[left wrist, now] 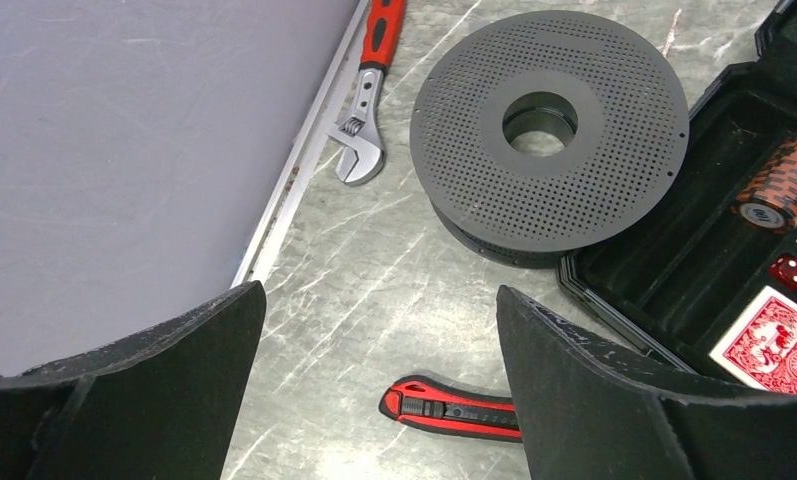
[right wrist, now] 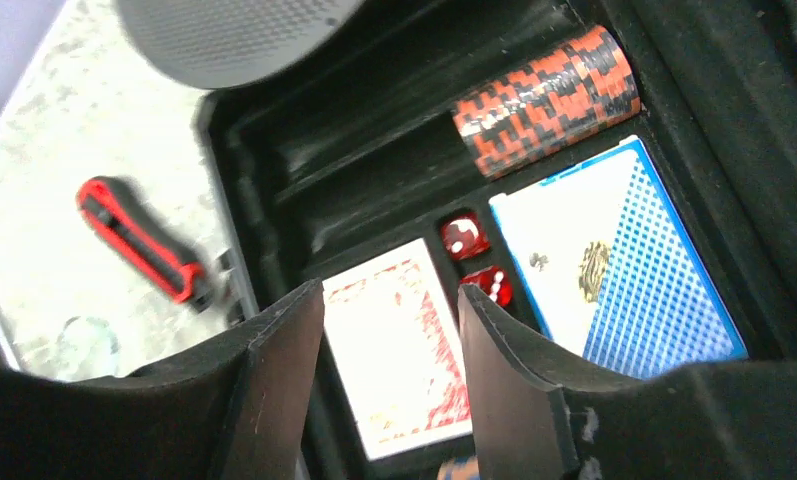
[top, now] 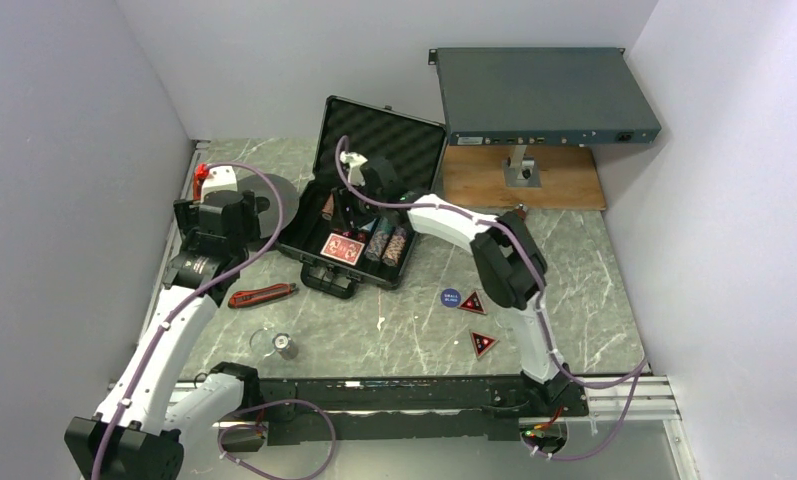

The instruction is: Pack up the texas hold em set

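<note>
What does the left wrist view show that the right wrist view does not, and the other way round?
Only the left wrist view: a red-handled wrench, the hole in the middle of the round spool, and the open left gripper. Only the right wrist view: the patterned back of the blue card deck lying in the case, and the right gripper, its fingers a little apart above the red deck. Both: the spool, the red knife, the red-black chip stack, red dice, the red deck and the black case.
</note>
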Tool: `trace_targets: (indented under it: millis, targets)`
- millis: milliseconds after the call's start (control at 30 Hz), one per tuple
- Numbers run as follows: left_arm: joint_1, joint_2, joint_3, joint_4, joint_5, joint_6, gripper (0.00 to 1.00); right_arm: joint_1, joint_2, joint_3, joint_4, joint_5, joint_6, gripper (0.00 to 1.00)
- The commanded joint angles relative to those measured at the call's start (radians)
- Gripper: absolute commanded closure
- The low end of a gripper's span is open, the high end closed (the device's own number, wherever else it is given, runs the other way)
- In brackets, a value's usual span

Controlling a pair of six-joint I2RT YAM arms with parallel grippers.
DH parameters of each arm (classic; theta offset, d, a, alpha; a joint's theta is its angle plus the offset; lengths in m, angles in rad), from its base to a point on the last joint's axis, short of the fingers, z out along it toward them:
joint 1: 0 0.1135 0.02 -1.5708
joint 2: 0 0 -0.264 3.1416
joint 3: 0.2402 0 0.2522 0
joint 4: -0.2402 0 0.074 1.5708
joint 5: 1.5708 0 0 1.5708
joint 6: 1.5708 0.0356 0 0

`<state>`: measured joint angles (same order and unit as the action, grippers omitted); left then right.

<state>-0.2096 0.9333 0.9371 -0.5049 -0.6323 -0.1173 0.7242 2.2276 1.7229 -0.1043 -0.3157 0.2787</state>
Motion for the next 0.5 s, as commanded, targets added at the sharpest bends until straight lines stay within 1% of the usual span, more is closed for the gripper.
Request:
trace_targets:
  millis: [0, 167, 300, 467]
  targets:
    - [0.011, -0.022, 0.006, 0.026, -0.044, -0.005, 0.08, 0.012, -0.214, -0.097, 0.099, -0.059, -0.065, 0.43]
    - [0.012, -0.044, 0.012, 0.021, -0.053, -0.015, 0.08, 0.049, -0.363, -0.246, 0.137, -0.108, -0.112, 0.36]
    - [0.012, -0.070, 0.005, 0.030, -0.066, -0.019, 0.07, 0.094, -0.462, -0.371, 0.169, -0.129, -0.183, 0.33]
    - [0.012, -0.108, -0.007, 0.044, -0.078, -0.024, 0.07, 0.147, -0.517, -0.499, 0.227, -0.145, -0.222, 0.31]
